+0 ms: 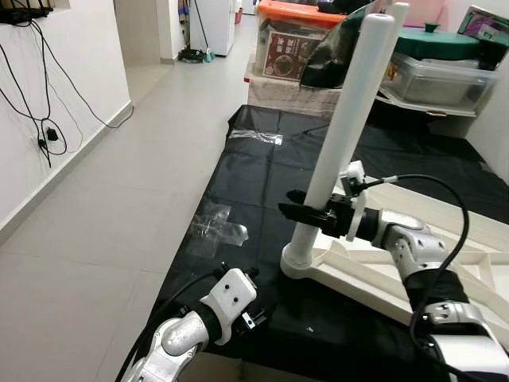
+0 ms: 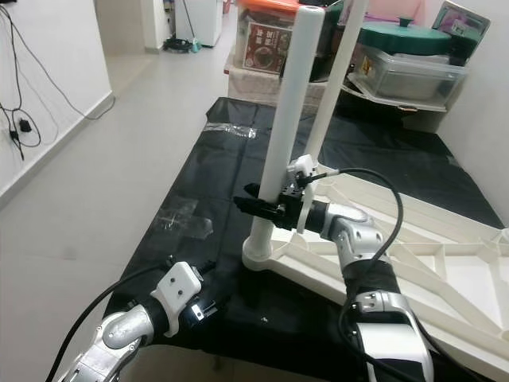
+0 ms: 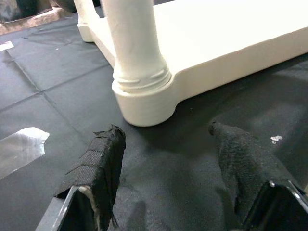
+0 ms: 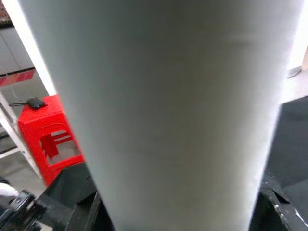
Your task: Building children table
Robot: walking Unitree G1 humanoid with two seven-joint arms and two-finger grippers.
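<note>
right gripper (image 1: 306, 212) clamped on upright table leg (image 1: 343, 127) | leg stands in corner socket of flipped tabletop (image 1: 374, 274) on black sheet (image 1: 254, 183) | left gripper (image 3: 163, 159) open, low, just beside that corner

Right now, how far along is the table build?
Done: two white legs stand in the upturned tabletop, the far leg behind. In hand: right end effector clamps the near leg above its corner socket. Left end effector is open over the black sheet. Remaining corners aren't visible.

Silver arms w/ black cables, white wrist blocks — left gripper (image 3: 166, 159) fingers black, fabric-wrapped.
</note>
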